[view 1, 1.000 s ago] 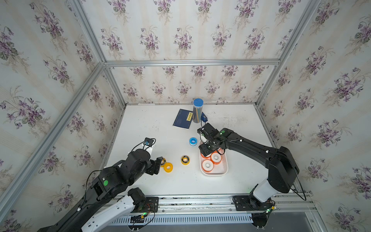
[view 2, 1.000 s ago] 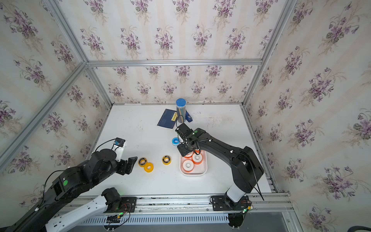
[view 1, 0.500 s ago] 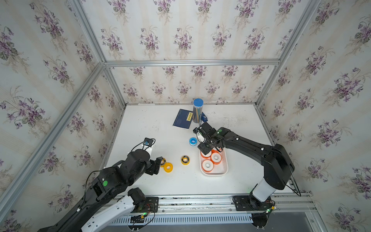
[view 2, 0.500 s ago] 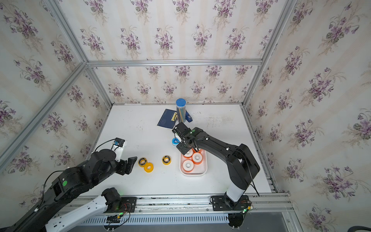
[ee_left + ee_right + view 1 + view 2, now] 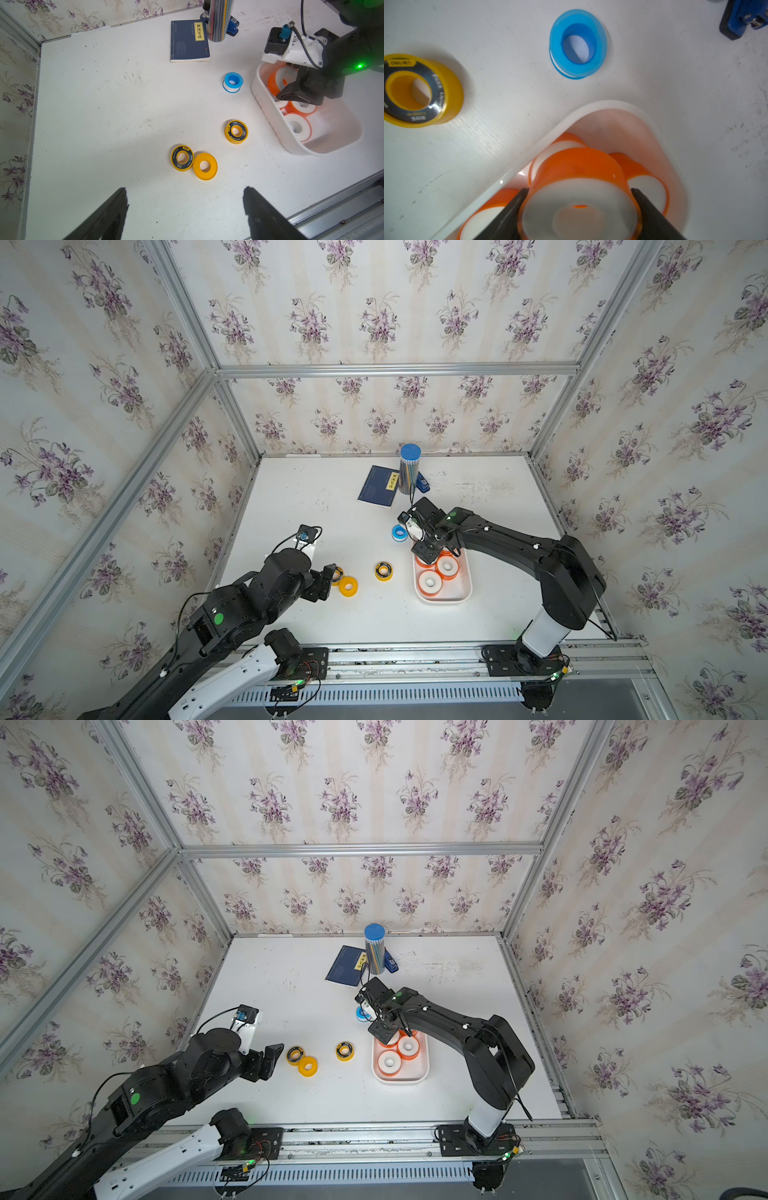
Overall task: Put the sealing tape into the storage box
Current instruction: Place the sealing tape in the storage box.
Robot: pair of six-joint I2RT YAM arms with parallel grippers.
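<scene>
Right jaws: pinching orange-rimmed roll (image 5: pixel 577 166) by its sides, just above storage box (image 5: pixel 612 104), over rolls lying inside.
Left jaws: spread, empty, near yellow roll (image 5: pixel 205 166).
Release: better lowered toward the box's bare end before letting go, so it settles flat.
Loose on surface (image 5: pixel 104 93): blue-and-white roll (image 5: pixel 233 82), beside the box.

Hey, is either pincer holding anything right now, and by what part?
The right pincer grips an orange-rimmed roll by opposite sides of its rim, over the box. The left pincer is open and empty.
</scene>
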